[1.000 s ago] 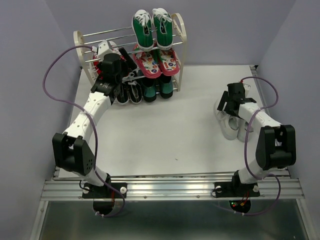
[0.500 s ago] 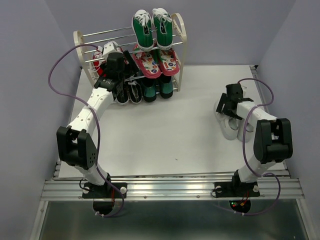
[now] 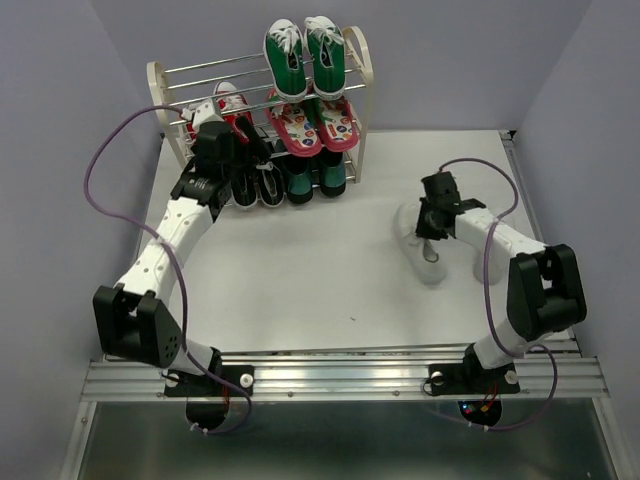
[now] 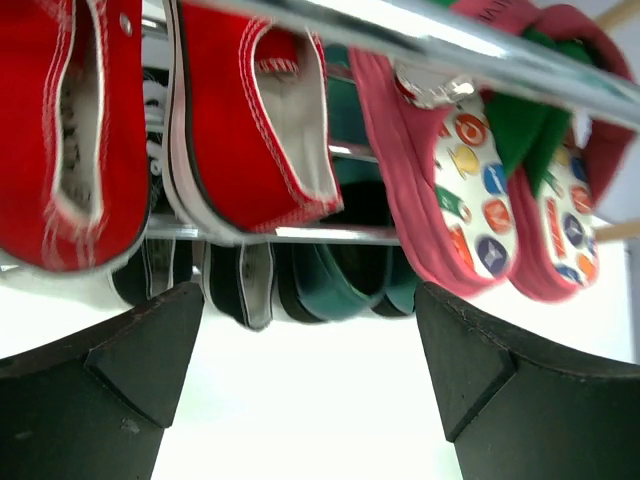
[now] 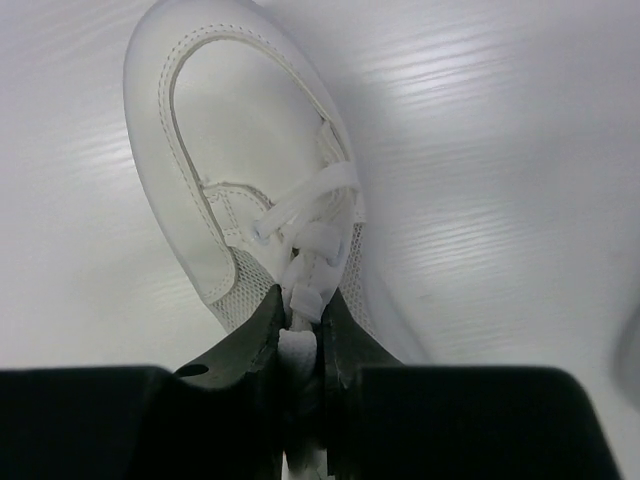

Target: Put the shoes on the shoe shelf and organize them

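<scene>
The shoe shelf (image 3: 170, 140) stands at the back left. A red pair (image 3: 228, 100) rests on its middle tier, also close up as red shoes (image 4: 255, 130) in the left wrist view. Black shoes (image 3: 248, 188) sit on the bottom tier. My left gripper (image 3: 248, 152) hangs open just in front of the rack, and the left gripper (image 4: 310, 340) holds nothing. On the right, my right gripper (image 3: 430, 218) is shut on the laces of a white shoe (image 3: 420, 248). The right wrist view shows the right gripper (image 5: 300, 305) pinching the white shoe (image 5: 220, 170) at its tongue. A second white shoe (image 3: 473, 264) lies partly behind the right arm.
Green sneakers (image 3: 305, 55) stand on the top tier, pink sandals (image 3: 312, 125) on the middle right, dark green shoes (image 3: 318, 180) on the bottom right. A shelf rod (image 4: 400, 30) crosses just above the left gripper. The table's right edge (image 3: 520, 190) is near the white shoes.
My right gripper has shut on the white shoe and drawn it left, away from its mate. My left gripper has backed off the shelf, leaving the red shoes on the middle tier.
</scene>
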Motion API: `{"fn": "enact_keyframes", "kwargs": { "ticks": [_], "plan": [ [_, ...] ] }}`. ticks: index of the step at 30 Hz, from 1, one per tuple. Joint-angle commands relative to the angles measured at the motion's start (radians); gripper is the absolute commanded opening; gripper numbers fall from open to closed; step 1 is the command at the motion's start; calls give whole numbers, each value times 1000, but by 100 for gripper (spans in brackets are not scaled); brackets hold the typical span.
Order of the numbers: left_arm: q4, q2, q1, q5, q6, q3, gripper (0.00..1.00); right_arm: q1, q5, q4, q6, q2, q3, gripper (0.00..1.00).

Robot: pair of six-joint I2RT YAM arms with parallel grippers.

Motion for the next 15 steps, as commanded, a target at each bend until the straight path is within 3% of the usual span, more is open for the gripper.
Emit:
{"fn": "enact_keyframes", "kwargs": {
  "ticks": [1, 7, 10, 12, 14, 15],
  "plan": [
    [62, -183, -22, 66, -48, -71, 99, 211, -74, 0, 206, -104, 31, 1],
    [38, -357, -174, 34, -109, -257, 99, 438, -37, 193, 527, -78, -10, 8],
    [-18, -395, -260, 33, -112, -325, 99, 501, 14, 259, 610, -19, 3, 19],
    [-73, -418, -295, 8, -120, -357, 99, 538, 31, 283, 656, 7, 11, 34],
    [-127, -452, -321, -6, -138, -411, 99, 549, 43, 292, 658, 9, 23, 71],
    [-130, -466, -329, 14, -143, -434, 99, 549, 46, 289, 650, 5, 28, 76]
  ]
}}
